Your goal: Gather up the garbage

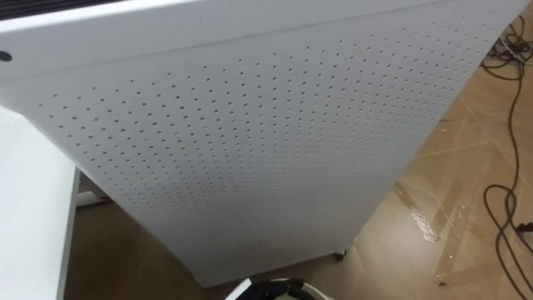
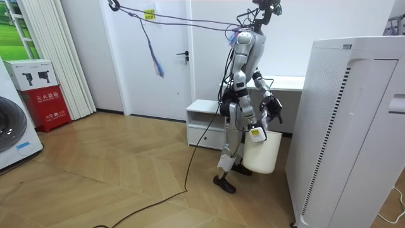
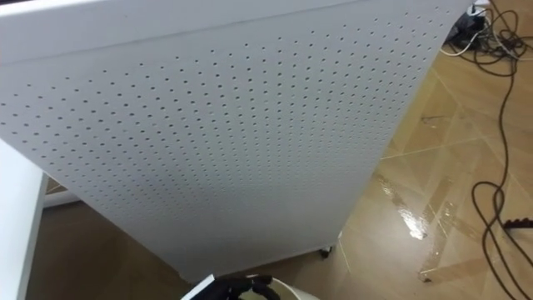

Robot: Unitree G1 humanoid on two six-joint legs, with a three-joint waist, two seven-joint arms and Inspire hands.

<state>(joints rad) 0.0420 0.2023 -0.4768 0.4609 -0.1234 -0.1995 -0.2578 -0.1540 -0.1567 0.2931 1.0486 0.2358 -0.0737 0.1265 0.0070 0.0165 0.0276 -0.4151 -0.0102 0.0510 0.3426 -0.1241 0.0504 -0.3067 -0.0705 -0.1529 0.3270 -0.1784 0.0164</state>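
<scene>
A humanoid robot stands on the wooden floor (image 2: 126, 164) facing a tall white perforated unit (image 1: 250, 150), a white bin (image 2: 262, 157) hanging at its hip.

In the room view the robot stands between a low white cabinet (image 2: 204, 117) and the perforated unit, with a white counter (image 2: 290, 82) behind it. The right robot hand (image 2: 255, 131) grips the bin's rim and holds the bin clear of the floor, just beside the robot's legs. In the eye views dark fingers curl over that rim at the bottom edge. The left robot hand (image 2: 274, 109) is raised at waist height on the far side, and its fingers are partly open. Dark cables (image 1: 502, 218) lie on the floor past the unit.
</scene>
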